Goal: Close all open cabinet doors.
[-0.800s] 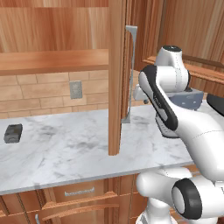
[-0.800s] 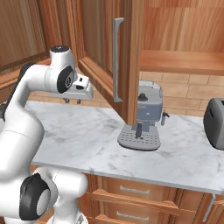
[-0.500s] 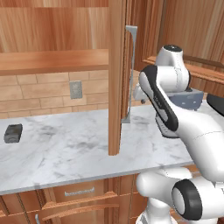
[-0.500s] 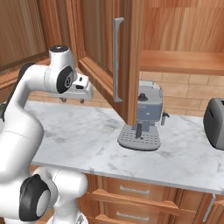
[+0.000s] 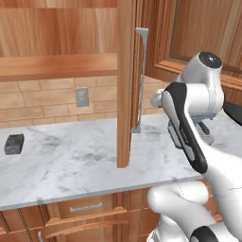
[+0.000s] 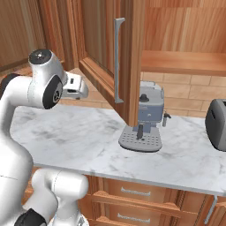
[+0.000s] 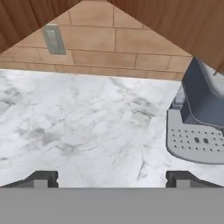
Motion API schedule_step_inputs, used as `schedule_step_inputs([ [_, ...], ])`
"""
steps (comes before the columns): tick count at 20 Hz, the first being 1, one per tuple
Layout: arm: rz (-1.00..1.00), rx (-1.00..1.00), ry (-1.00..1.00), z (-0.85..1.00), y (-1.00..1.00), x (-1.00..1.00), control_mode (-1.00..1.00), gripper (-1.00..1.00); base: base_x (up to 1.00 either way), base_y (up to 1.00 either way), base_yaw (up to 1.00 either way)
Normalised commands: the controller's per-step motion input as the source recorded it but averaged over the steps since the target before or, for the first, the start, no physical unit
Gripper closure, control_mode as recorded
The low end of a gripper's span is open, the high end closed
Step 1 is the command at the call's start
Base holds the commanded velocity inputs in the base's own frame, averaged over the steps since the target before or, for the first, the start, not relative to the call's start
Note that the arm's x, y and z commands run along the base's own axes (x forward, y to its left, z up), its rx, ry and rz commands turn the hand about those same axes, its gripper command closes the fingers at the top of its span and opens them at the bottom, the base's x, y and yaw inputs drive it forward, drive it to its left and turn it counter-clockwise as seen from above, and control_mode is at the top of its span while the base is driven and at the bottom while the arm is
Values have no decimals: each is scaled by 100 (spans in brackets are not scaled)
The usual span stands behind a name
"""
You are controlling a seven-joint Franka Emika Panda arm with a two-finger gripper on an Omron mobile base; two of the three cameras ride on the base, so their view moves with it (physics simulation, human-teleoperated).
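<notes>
Gripper [image 7: 112, 178]: fingers spread wide, nothing between them; hand view looks down over bare marble counter [image 7: 83, 131]; hand [image 6: 75, 87] held above the counter, left of the open door in the right base view.

Cabinet door [image 6: 128, 57]: reddish-brown, swung out at a right angle over the counter, seen nearly edge-on in the left base view [image 5: 125, 80]; long silver bar handle [image 6: 117, 59] on its face, toward the arm.

Coffee machine [image 6: 145, 118]: grey, on the counter just beyond the door's lower edge; drip tray at right of the hand view [image 7: 194, 131].

Outlet [image 7: 53, 38]: on the brick backsplash.

Toaster [image 6: 217, 124]: dark, far right.

Small dark block [image 5: 14, 143]: far left on the counter.

Drawers [image 6: 132, 192]: below the counter.
</notes>
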Motion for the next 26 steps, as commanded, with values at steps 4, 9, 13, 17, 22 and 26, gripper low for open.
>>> schedule_step_inputs([
  [4, 3, 3, -43, 43, 0, -60, -100, -100, 0, 0, 0],
  [9, 4, 8, -42, 22, 0, -61, -100, -100, 0, 0, 0],
  [13, 5, 14, -41, 16, 0, -69, -100, -100, 0, 0, 0],
  [17, 2, 14, -36, 24, 0, -65, -100, -100, 0, 0, 0],
  [22, 0, 9, -27, 33, 0, -54, -100, -100, 0, 0, 0],
  [26, 5, 8, -21, 4, 9, -14, -100, -100, 0, 0, 0],
])
